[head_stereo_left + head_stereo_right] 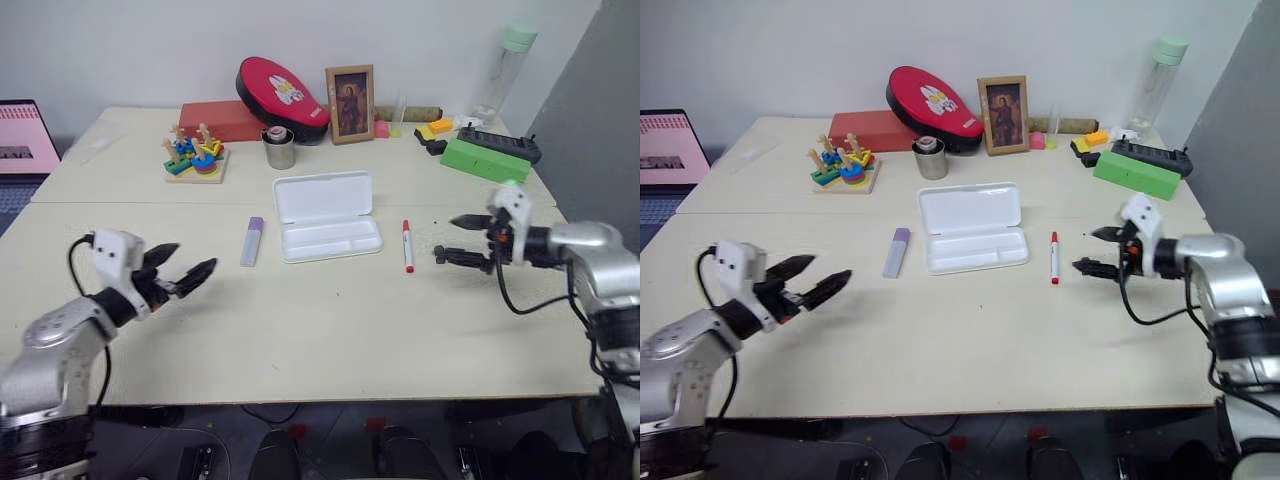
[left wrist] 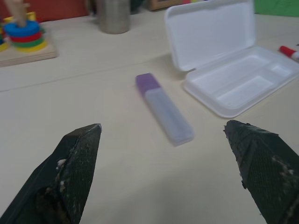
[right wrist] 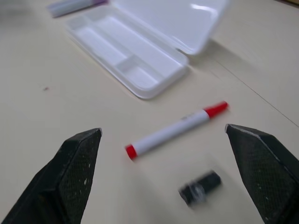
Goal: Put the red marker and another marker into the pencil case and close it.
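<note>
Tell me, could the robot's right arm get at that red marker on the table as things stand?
Probably yes. The right end effector is open and the red marker lies on bare table just beyond it, nothing between them.

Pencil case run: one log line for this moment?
pencil case: open, empty | red marker: on table, right of case | purple highlighter: on table, left of case | left gripper: open | right gripper: open, near red marker
</note>
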{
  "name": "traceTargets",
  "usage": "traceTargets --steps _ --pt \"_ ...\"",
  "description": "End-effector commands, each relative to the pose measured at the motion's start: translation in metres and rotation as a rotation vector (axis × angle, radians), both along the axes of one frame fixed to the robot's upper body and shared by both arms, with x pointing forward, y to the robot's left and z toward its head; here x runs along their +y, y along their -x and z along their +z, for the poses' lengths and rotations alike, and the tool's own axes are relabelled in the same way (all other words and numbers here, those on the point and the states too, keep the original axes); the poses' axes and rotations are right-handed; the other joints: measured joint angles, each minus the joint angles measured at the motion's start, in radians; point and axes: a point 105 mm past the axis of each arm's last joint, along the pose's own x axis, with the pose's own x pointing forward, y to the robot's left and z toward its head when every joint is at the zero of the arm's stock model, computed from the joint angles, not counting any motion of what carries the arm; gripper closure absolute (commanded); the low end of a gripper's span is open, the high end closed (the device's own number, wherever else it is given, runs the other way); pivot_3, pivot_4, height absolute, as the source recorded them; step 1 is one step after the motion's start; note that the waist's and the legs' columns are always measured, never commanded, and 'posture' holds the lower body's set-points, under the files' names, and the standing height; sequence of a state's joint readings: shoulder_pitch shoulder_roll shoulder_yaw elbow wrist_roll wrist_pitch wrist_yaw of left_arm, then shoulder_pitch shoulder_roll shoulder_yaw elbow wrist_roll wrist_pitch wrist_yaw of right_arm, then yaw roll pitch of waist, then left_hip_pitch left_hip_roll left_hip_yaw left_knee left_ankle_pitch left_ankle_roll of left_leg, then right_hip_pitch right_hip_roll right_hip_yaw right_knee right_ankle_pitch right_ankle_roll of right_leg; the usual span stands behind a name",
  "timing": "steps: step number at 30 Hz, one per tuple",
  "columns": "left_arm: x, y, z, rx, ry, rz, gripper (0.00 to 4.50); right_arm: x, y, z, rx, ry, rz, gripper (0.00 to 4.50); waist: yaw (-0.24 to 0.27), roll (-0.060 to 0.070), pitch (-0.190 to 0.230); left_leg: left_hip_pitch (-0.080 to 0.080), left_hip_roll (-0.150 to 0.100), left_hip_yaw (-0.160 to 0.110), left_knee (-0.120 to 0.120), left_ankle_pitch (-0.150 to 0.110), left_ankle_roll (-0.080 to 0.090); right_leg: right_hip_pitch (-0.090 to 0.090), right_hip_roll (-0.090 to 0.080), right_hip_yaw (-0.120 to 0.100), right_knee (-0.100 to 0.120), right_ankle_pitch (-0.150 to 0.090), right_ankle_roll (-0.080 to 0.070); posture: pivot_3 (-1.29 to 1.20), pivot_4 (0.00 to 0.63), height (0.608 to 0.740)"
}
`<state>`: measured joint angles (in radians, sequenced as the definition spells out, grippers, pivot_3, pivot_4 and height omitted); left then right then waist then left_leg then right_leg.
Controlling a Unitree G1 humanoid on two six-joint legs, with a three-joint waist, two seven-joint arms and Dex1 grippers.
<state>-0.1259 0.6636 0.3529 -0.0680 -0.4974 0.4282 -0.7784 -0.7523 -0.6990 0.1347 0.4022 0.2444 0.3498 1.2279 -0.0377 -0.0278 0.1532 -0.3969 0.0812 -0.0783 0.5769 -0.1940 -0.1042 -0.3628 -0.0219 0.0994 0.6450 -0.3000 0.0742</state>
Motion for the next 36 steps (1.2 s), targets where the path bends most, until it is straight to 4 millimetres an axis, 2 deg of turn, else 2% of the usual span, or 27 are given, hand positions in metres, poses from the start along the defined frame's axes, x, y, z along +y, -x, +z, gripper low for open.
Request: traceTargets --steps 1,6,11,22,26,32,36 --pt "-0.029 0.005 0.020 -0.096 0.016 -0.146 0.00 0.023 -0.007 -0.008 0.012 0.072 0.144 0.02 0.000 0.000 0.000 0.000 0.000 0.000 0.000 0.000 0.000 0.000 0.000 0.000 0.000 0.000 0.000 0.00 0.150 0.740" --pt "-0.066 0.017 0.019 -0.089 0.041 -0.333 0.00 0.053 -0.022 -0.011 -0.003 0.113 0.226 0.02 0.004 0.001 0.001 -0.001 0.000 0.000 -0.001 0.000 0.000 -0.001 0.000 -0.001 0.000 0.000 -0.001 0.00 0.150 0.740" --pt "-0.087 0.023 0.014 -0.071 0.060 -0.396 0.00 0.075 -0.036 -0.013 -0.039 0.115 0.210 0.02 0.003 0.001 0.001 -0.001 0.000 0.000 -0.001 0.000 0.000 -0.001 0.000 -0.001 0.001 0.000 -0.001 0.00 0.150 0.740" --pt "-0.091 0.023 0.024 -0.092 0.083 -0.389 0.00 0.095 -0.039 -0.040 -0.030 0.226 0.224 0.02 -0.004 0.001 0.001 0.000 0.000 0.000 0.000 0.000 0.000 0.000 0.000 -0.001 0.002 0.000 -0.001 0.00 0.150 0.740" --pt "-0.094 0.022 0.026 -0.095 0.080 -0.396 0.00 0.100 -0.043 -0.044 -0.041 0.249 0.199 0.02 -0.005 0.001 0.001 0.000 0.000 0.000 0.000 0.000 0.000 0.000 0.000 -0.001 0.002 0.000 -0.001 0.00 0.150 0.740" --pt "-0.095 0.020 0.029 -0.108 0.072 -0.391 0.00 0.106 -0.045 -0.046 -0.048 0.281 0.185 1.08 -0.006 0.002 0.001 0.000 0.000 0.000 0.000 0.000 0.000 0.000 0.000 -0.001 0.002 0.000 -0.001 0.00 0.150 0.740" --pt "-0.094 0.021 0.031 -0.118 0.069 -0.381 0.00 0.108 -0.046 -0.046 -0.048 0.291 0.188 2.03 -0.007 0.002 0.001 0.000 0.000 0.000 0.000 0.000 0.000 0.000 0.000 -0.001 0.002 0.000 -0.001 0.00 0.150 0.740"
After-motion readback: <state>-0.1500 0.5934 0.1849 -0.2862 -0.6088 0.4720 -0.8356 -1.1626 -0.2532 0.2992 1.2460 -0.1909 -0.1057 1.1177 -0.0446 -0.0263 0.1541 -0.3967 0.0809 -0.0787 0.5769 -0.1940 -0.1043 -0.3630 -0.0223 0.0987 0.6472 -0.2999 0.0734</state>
